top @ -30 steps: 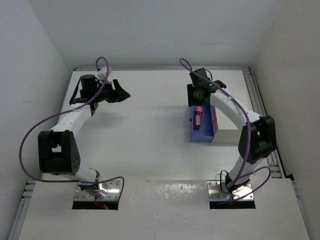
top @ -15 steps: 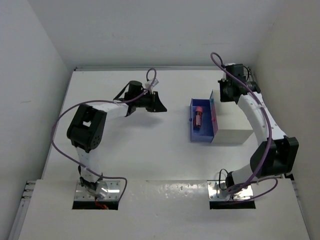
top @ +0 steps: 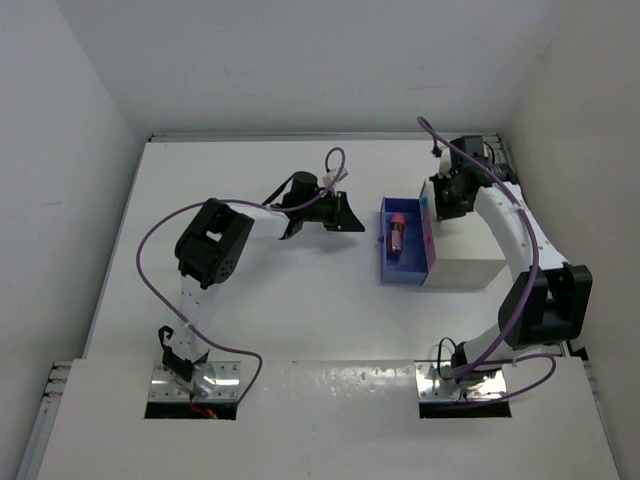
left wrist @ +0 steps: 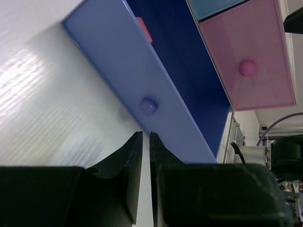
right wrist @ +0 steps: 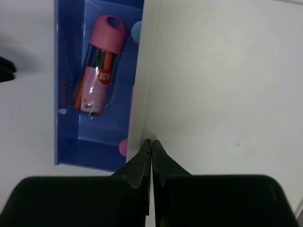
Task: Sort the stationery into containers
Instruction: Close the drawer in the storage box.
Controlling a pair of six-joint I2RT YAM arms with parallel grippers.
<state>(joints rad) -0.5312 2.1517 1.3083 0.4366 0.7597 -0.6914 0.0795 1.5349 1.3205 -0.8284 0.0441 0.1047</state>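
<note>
The blue drawer (top: 386,255) stands pulled out from the white cabinet (top: 466,262). In it lies a clear tube with a pink cap (top: 396,232), holding several coloured pieces (right wrist: 97,66). My left gripper (top: 350,215) is shut and empty, just left of the drawer's front; its tips (left wrist: 146,135) are a little further back than the drawer's knob (left wrist: 148,106). The pink drawer (left wrist: 246,56) is closed, with its knob (left wrist: 247,67) showing. My right gripper (top: 440,205) is shut and empty, with its tips (right wrist: 150,142) at the left edge of the cabinet's top, above the pink knob (right wrist: 124,147).
A light blue drawer front (left wrist: 215,5) sits beside the pink one in the cabinet. A metal rail (top: 512,190) runs along the table's right edge, close behind the cabinet. White walls close in the back and both sides.
My left arm has swung from the back left corner rightward up to the blue drawer's front. My right gripper left the drawer, went to the back right, then came back over the cabinet's top.
</note>
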